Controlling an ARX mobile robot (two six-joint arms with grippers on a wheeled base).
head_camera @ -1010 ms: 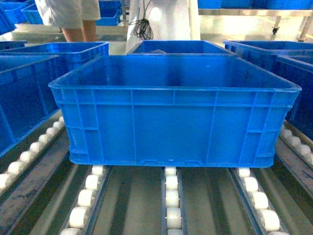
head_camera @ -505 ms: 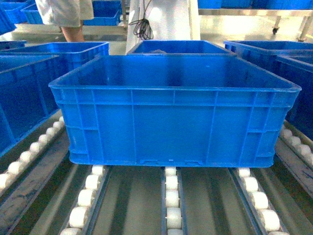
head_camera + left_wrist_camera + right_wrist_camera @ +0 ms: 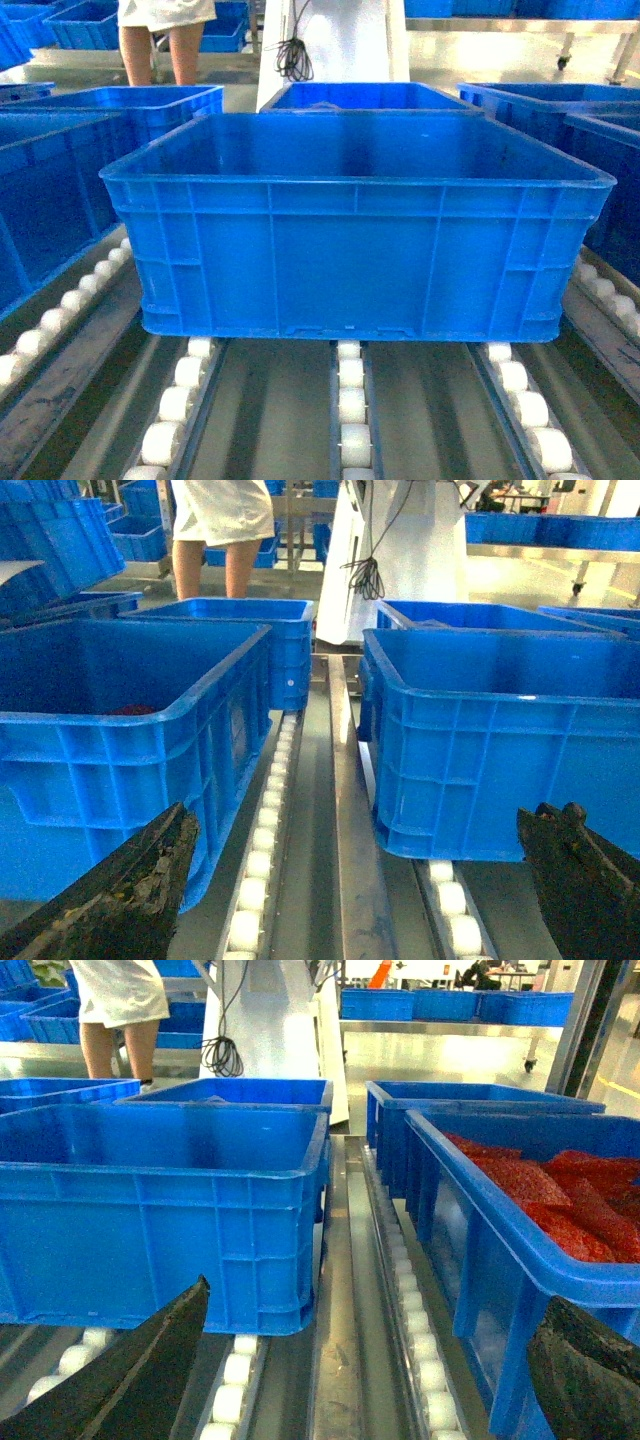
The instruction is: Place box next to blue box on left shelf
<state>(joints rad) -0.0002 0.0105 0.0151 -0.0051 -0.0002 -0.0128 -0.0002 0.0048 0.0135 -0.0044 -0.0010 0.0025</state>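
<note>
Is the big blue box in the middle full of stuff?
No. In the head view the box sits open-topped on the white rollers, and the inside that shows is bare blue plastic.

The box sits on white rollers, right gripper fingers spread wide below

- Six blue crates in the head view, including the box straight ahead
- Three roller rails under it
- One person standing beyond
</note>
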